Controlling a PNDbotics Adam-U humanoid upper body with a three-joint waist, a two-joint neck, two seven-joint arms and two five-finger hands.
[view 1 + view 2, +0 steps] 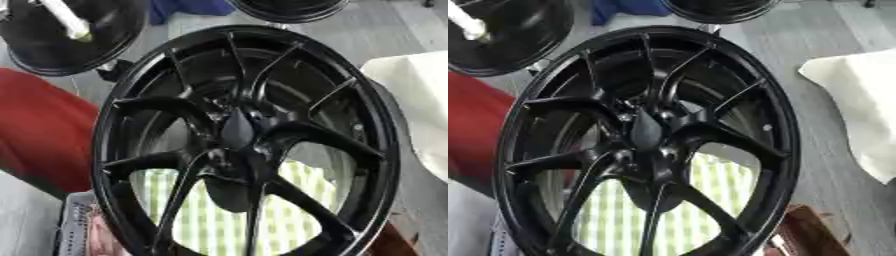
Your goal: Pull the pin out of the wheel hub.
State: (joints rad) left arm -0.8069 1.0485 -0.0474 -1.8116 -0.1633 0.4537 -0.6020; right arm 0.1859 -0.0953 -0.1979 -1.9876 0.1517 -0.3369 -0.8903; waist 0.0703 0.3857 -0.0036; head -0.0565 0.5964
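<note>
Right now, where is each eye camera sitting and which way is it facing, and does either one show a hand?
Left eye view: head camera, left eye, looking down at the black wheel hub; another black wheel with a white rod shows at top left; no hand or arm shows.
Right eye view: right eye beside it, same downward look; the wheel hub sits further left in the picture; no hand shows.
Shared: the hub, red object, white cloth, grey floor.
</note>
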